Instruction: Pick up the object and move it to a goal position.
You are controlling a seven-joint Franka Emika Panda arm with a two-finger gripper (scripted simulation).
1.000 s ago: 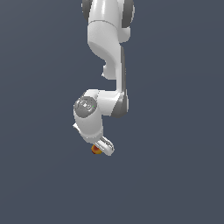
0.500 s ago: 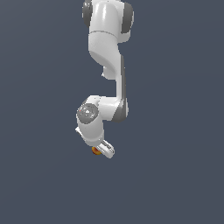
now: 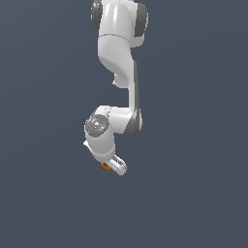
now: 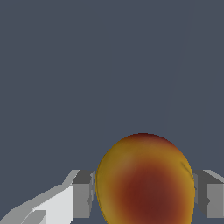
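1. In the wrist view the ball (image 4: 145, 179) fills the nearest part of the picture: yellow-orange around its rim, with a broad dark red patch across the middle.
2. A grey fingertip (image 4: 83, 192) sits just beside one flank of the ball and a second grey fingertip sits against the other flank, so the ball lies between the two. The end effector (image 4: 144, 194) is closed to the width of the ball and appears to hold it; a thin dark line shows at one pad, so full contact there cannot be confirmed.
3. Beyond the ball that view shows only a flat, plain grey-blue surface with no edge or corner of a worktop to place things by.
4. In the exterior view the end effector (image 3: 115, 166) is at the low end of the white arm (image 3: 118, 72), tilted toward the exterior view's right.
5. The ball (image 3: 104, 166) shows there as a small orange spot at the fingers, on the side toward the exterior view's left, mostly hidden by them.
6. The arm reaches down from the top of the exterior view and folds at a grey-capped joint (image 3: 97, 125) just above the end effector.
7. Whether the ball rests on a surface or is lifted cannot be told.
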